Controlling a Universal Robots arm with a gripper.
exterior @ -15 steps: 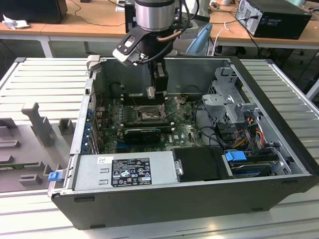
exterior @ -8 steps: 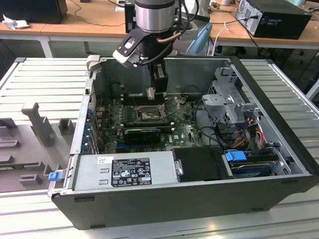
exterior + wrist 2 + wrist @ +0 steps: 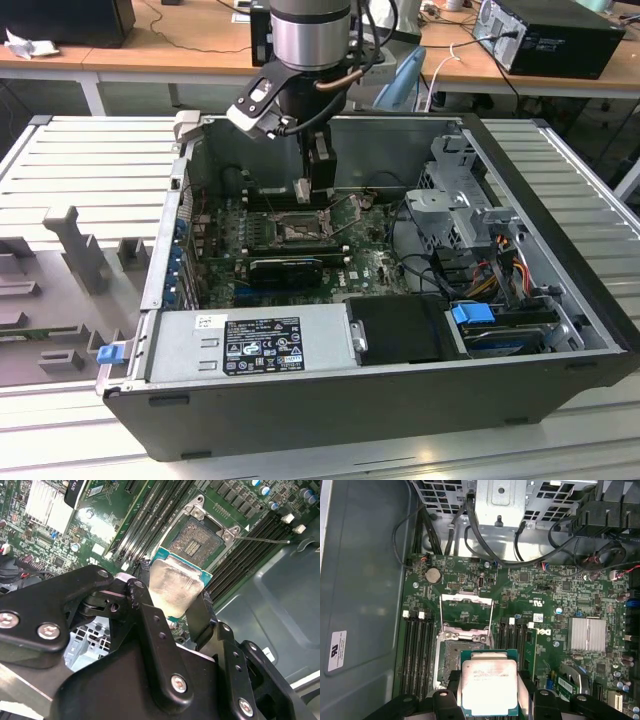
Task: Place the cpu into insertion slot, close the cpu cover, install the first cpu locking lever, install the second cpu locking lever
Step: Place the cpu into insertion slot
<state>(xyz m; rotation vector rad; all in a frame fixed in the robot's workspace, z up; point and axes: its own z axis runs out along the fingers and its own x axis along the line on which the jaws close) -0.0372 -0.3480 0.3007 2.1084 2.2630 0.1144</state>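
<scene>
My gripper (image 3: 303, 192) hangs inside the open computer case, shut on the cpu (image 3: 489, 686), a flat square chip with a pale silvery face and a green edge. In both wrist views the black fingers (image 3: 145, 611) press on its two opposite sides. The insertion slot (image 3: 451, 656) lies open on the green board just beyond the cpu (image 3: 175, 586), its pin field (image 3: 196, 537) bare. The cpu hovers above the slot's near edge, apart from it. The cpu cover (image 3: 466, 611) is swung open past the slot. A thin locking lever (image 3: 261, 540) sticks out beside the slot.
Long black memory slots (image 3: 417, 645) flank the socket. A long black card (image 3: 285, 268) lies in front of the socket, and a power supply (image 3: 250, 345) sits at the case front. A drive cage (image 3: 450, 205) with cables stands on the exterior view's right. A finned heat sink (image 3: 587, 633) sits on the board.
</scene>
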